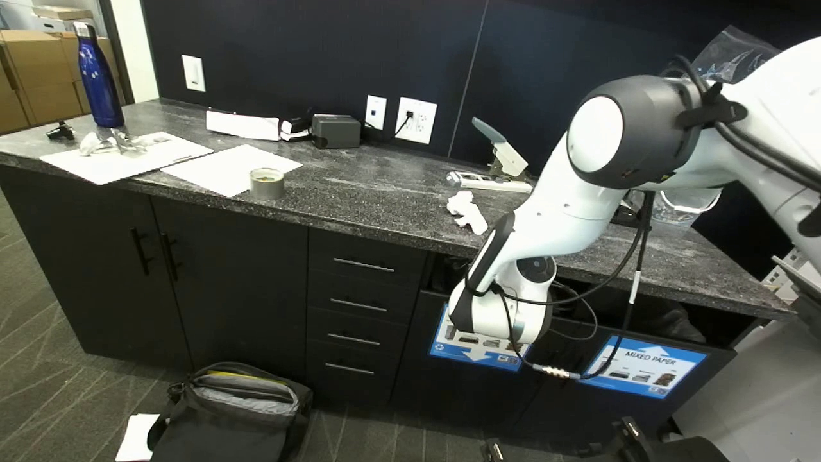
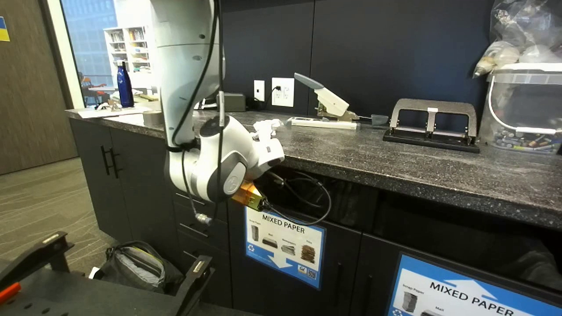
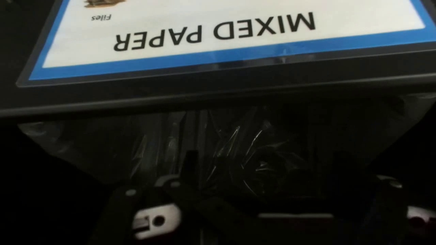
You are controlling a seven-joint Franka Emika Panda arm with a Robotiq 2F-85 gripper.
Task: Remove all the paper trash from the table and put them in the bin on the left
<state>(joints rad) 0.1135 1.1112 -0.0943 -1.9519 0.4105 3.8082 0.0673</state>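
One paper scrap [image 1: 467, 213] nearest, up on the counter [image 1: 365, 186], with the claw [image 3: 293, 177] low at the left bin [image 2: 338, 245]

At the left end, flat sheets [image 1: 234, 168] lie on the counter, the leftmost bearing a white crumpled item [image 1: 95, 144], perhaps more paper trash but too small to be sure. Right of these, toward the near edge, lies the scrap, scrunched, its long axis slanting from far left to near right. A large stapler [image 2: 331, 100] stands on its far side, a little to the right.

Next comes the robot arm [image 1: 558, 218], the only one in the scene, its wrist dipped past the near edge. The claw sits at the bin's mouth beneath the counter; its jaws stand wide apart and grasp nothing that can be seen. From there the scrap lies above and, as far as can be judged, slightly left, with the counter's edge between them. The coming move seems to turn on that edge: the claw would need to back out to the near side, rise clear, then descend with its jaws across the long axis.

Only the wrist view makes out the jaws, along with the bin's crinkled liner [image 3: 218, 149] and the sign [image 3: 218, 37] upside down; it misses the scrap, which both exterior views show. At the right, a hole punch [image 2: 452, 109] shows whole in an exterior view
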